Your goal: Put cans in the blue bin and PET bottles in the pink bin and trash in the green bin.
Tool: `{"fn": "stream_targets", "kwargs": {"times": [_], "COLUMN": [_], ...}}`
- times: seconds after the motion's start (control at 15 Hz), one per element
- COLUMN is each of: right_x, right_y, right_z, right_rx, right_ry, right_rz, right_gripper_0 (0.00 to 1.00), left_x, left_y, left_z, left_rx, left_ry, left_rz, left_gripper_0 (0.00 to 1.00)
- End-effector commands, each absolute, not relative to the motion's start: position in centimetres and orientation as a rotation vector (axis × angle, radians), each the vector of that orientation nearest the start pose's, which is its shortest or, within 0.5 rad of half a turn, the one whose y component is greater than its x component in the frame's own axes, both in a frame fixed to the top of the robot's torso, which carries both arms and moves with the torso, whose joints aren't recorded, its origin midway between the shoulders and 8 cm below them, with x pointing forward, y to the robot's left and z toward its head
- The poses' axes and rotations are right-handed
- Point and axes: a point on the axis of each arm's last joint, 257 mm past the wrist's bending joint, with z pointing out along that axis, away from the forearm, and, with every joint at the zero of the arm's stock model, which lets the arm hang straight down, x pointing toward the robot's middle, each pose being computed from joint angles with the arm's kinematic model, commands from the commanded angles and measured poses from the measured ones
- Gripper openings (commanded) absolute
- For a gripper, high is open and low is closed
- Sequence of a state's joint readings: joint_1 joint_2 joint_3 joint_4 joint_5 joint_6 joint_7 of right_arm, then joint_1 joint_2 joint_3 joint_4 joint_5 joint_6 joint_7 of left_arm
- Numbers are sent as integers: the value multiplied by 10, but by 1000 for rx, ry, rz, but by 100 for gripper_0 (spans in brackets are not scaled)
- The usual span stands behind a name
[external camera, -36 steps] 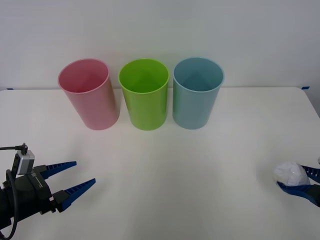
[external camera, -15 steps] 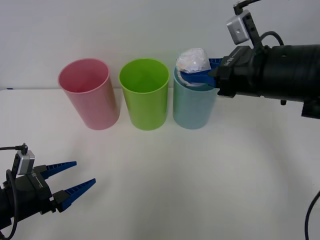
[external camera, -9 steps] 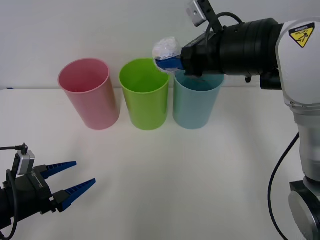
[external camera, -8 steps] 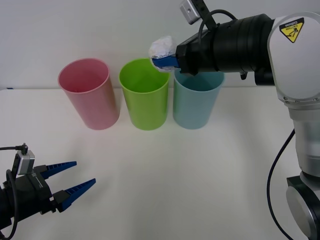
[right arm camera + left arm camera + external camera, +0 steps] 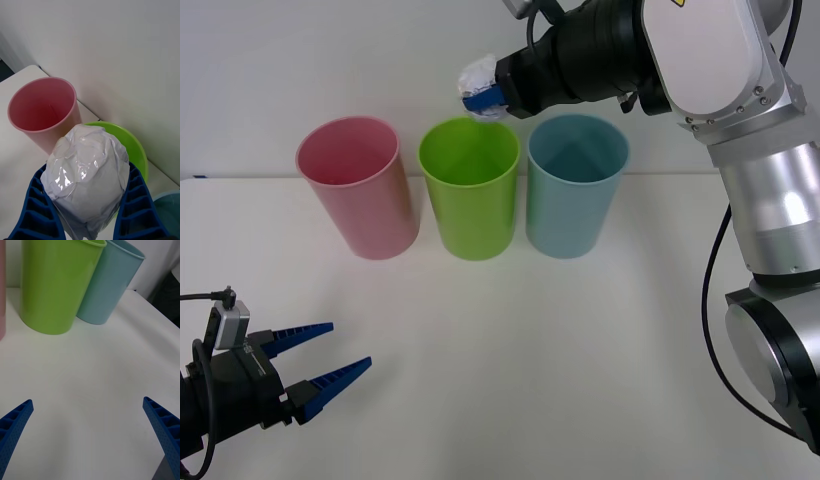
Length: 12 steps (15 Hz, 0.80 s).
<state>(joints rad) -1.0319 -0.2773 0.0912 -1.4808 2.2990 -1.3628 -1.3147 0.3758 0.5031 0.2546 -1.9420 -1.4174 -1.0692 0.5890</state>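
Right gripper carried one trash leftward above green bin.

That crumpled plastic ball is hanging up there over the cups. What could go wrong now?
The right gripper holds the trash above the green bin's back rim, so a release now might bounce off the rim. The film is light and could cling to a finger. The pink bin stands close beside.

White-and-silver arm, black wrist, ribbed blue hand fingers
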Motion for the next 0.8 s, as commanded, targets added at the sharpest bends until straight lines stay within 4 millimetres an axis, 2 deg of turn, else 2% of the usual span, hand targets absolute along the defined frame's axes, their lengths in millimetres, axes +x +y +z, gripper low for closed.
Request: {"fn": "stream_targets", "kwargs": {"times": [0.07,0.4,0.8], "right_x": [583,599,611], "right_y": [26,42,54], "right_z": [4,-6,-28], "right_rx": [-945,-958,-967], "right_ry": [1954,1996,2023], "right_rz": [450,396,343], "right_gripper_0": [0,0,0], "left_x": [342,342,342], "left_y": [231,231,231], "left_z": [-233,-233,-233], "left_rx": [539,539,539], "left_ry": [1890,1890,1890], "left_rz": [-764,-764,-764], "left_gripper_0": [100,100,100]}}
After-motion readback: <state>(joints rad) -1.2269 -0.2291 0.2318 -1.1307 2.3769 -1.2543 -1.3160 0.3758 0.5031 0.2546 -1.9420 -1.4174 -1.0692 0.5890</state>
